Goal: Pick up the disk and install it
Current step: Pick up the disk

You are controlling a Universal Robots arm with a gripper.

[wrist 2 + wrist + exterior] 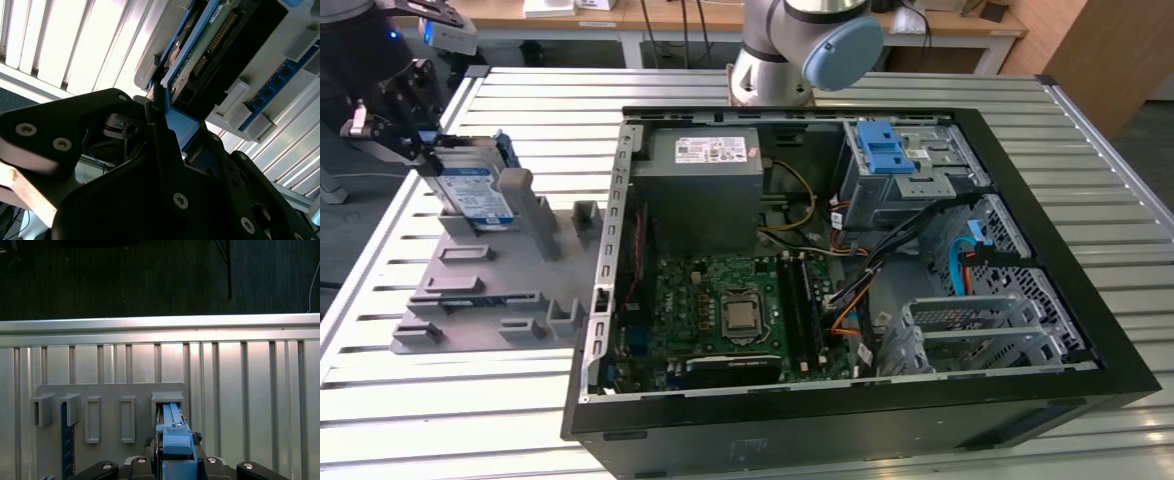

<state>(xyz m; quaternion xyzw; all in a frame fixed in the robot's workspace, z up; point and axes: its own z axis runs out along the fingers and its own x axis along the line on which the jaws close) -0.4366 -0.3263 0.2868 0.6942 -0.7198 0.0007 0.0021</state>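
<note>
The disk [471, 195] stands on edge in the grey holder rack [480, 300] on the worktop [440, 410], around 9 o'clock from the open PC case [854, 420] in the exterior view, so its top edge is free to grab. The gripper [427, 150] looks pinched narrowly onto the disk's blue side rail. The print on the disk's white-and-blue label is too small to read.

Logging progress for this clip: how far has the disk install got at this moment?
Done: nothing is installed. In hand: the gripper looks shut on the blue-railed disk, which stands in the grey holder. Left: the disk is not lifted out, and not in the open computer case.
</note>
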